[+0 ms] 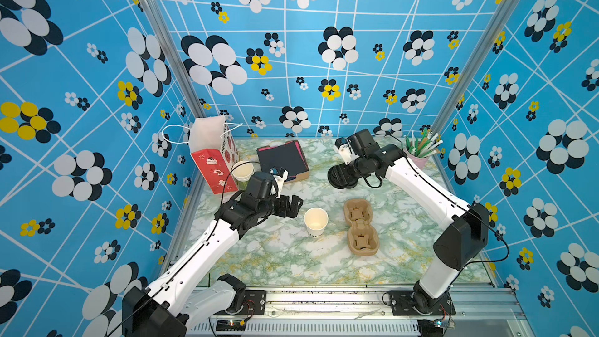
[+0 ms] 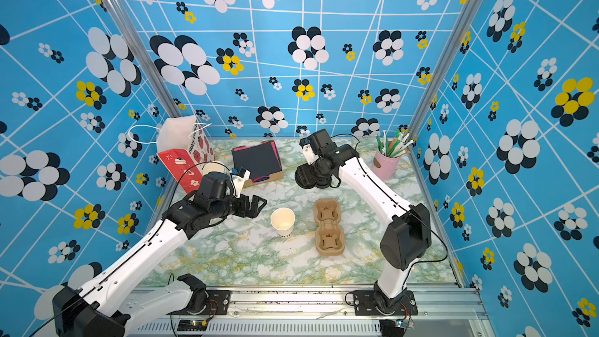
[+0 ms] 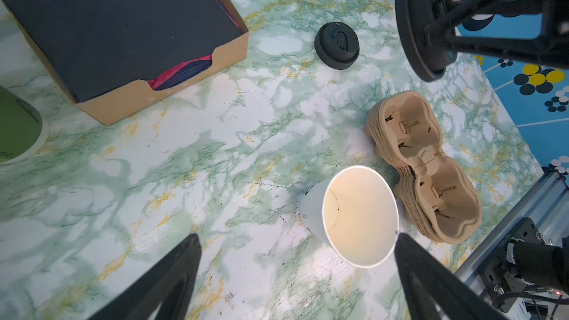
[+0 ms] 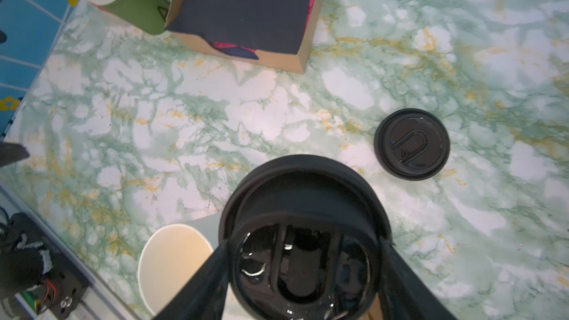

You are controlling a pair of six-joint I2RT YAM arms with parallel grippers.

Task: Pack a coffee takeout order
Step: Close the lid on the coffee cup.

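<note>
Blue walls printed with flowers close in a green-veined marble worktop [image 1: 291,254].

At the far left stands a red gift bag [image 1: 212,166], and by it a green paper cup [image 4: 135,10] with white cups nested inside, which is not part of my order. Next comes the cardboard box [image 1: 299,177] of napkins, with the black napkin [image 1: 282,158] lying on top and pink ones showing beneath it.

My left pincer [image 1: 296,208] hovers well above the worktop with its jaws as wide as they go and nothing in them. It is aimed at the white paper cup [image 1: 316,222], near it but not touching. The cup stands upright and empty on the worktop, just beside the stacked pulp cup carrier [image 1: 360,226].

Further right, my right pincer [image 4: 303,250] is clamped across a black plastic lid [image 4: 295,186]. The lid is held clear of the surface and tilted rather than flat. A second black lid [image 4: 412,144] lies on the worktop nearby. A pink pot of straws [image 1: 418,157] sits in the back right corner.

I judge the step in hand to be lidding the cup, with the lid picked up but not yet over it. Next I would close the left jaws lightly on the cup wall, gently enough not to crush the paper. Then I would swing the lid across, level it over the rim and press it down evenly. The napkin and the bagging are not yet done.
</note>
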